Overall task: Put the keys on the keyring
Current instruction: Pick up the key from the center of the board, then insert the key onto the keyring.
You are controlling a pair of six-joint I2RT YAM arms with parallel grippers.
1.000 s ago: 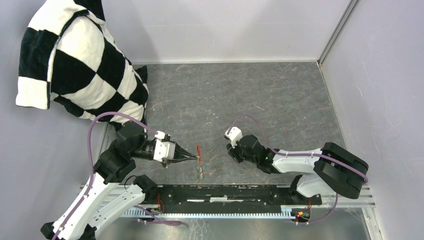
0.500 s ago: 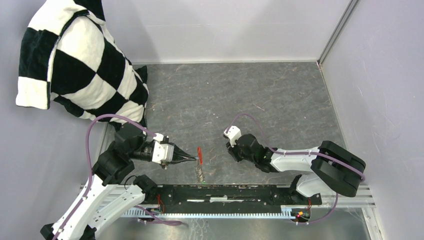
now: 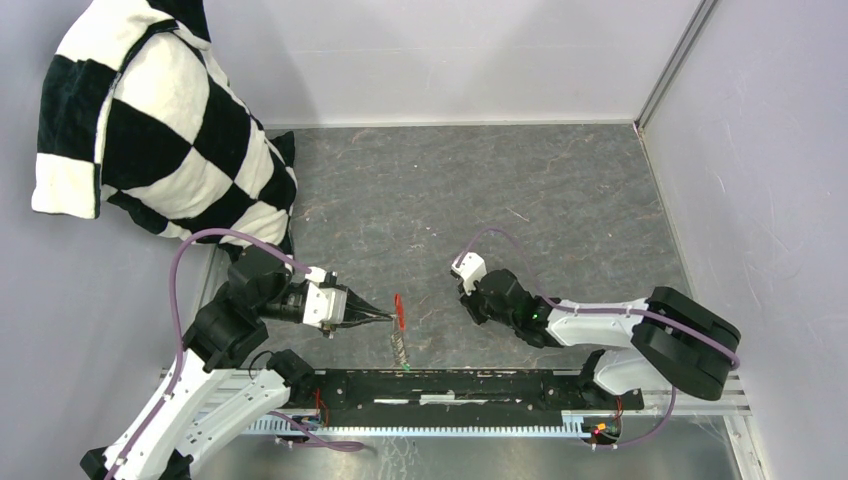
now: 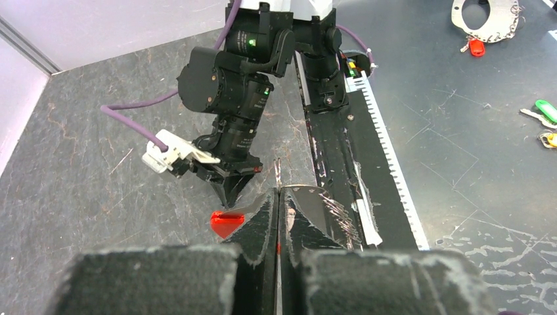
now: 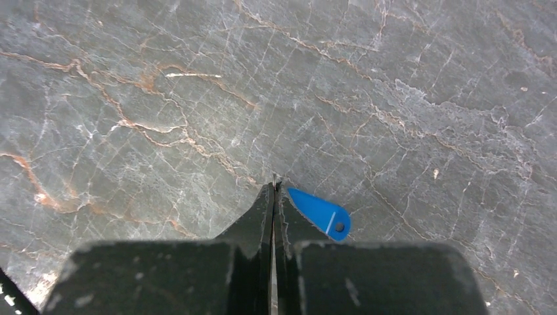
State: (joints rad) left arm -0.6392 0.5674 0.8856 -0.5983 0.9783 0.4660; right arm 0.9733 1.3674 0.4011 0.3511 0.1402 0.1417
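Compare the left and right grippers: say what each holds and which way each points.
The left gripper pinches the keyring, with the red tag jutting out sideways. The right gripper seems to pinch the blue key, its head beside the tips. The left gripper points level, toward the right arm, while the right gripper points down at the table. Both are shut, with a metal sliver showing between the tips.

Pillow black-and-white checks. Surface grey marbled, rusty and whitish veins. Keyring tag red. Key head blue. Cables purple. Arms white and black.
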